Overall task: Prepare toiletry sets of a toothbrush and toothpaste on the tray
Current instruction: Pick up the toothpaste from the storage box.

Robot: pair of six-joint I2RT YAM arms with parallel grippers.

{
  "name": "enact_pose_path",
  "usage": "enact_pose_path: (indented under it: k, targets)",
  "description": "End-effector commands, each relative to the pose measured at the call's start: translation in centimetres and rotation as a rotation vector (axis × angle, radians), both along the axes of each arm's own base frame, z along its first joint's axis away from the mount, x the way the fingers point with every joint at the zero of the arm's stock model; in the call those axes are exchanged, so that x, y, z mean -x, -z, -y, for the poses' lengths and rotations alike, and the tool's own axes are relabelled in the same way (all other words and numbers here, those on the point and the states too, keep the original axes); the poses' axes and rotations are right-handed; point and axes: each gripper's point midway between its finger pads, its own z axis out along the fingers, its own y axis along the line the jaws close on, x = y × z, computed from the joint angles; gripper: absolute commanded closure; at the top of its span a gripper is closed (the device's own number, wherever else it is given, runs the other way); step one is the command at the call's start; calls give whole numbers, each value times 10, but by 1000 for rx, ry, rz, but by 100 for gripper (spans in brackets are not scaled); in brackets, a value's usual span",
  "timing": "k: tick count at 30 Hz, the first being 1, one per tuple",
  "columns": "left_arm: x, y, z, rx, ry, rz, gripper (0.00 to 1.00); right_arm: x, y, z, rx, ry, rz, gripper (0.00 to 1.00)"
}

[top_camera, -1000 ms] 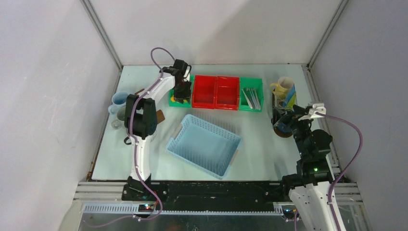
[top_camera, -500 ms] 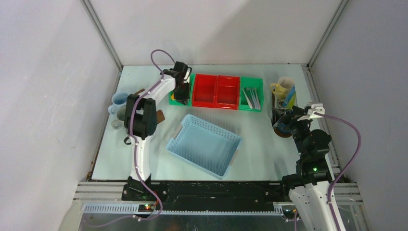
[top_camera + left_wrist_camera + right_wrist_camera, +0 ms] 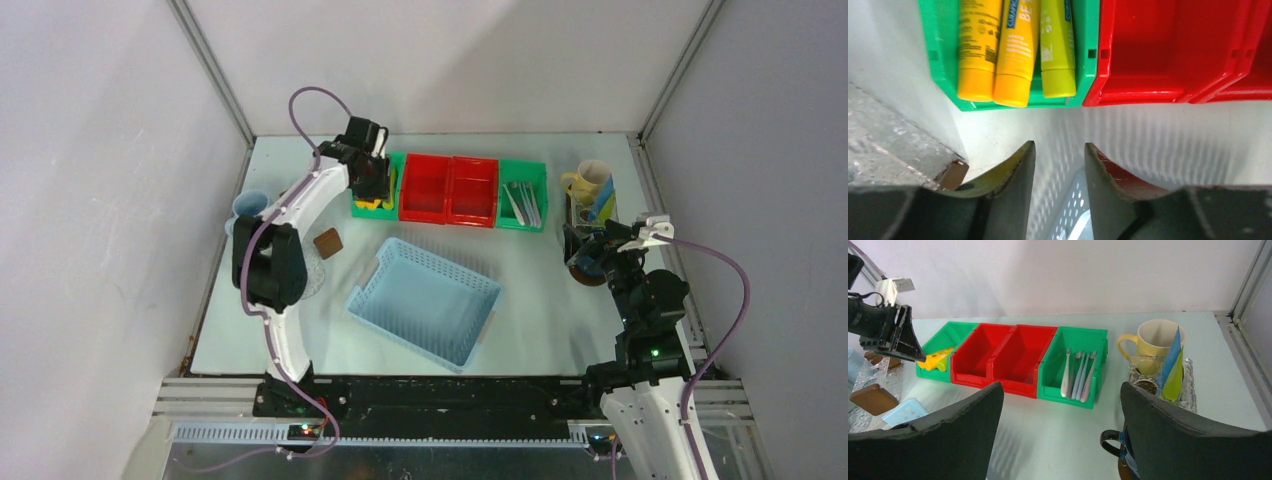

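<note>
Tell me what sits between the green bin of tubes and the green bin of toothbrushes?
Two empty red bins, side by side, clearest in the right wrist view.

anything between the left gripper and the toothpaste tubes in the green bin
Nothing visible. The open left gripper faces the toothpaste tubes, with only bare table and the green bin's low front wall between them.

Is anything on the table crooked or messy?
Yes. The light blue basket sits crooked in the middle of the table. It is turned at a slant, while the row of red and green bins behind it lines up straight along the back. Nothing looks spilled or broken.
</note>
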Motion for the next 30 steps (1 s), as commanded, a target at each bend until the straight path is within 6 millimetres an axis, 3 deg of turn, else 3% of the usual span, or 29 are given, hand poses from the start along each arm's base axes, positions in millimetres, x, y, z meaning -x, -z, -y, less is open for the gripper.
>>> enact_pose_path:
  k: [1,5,8,16,24,30]
  targets:
    - [-24,-46,-10,-27,-53,169,47,3,-13,-3,-5,-16,48,11]
    - [-42,-40,-20,-58,-73,166,38,3,-11,-2,0,-14,44,11]
    - [-49,-32,-23,-84,-54,154,36,3,-10,-2,5,-10,39,11]
    - [-58,6,-20,-119,6,87,44,-1,-6,-3,9,-12,21,11]
    - [-36,40,-16,-91,26,-19,56,-2,-3,-3,9,-16,13,11]
    - [-16,42,-21,-90,8,-51,58,-2,-3,-4,6,-20,12,11]
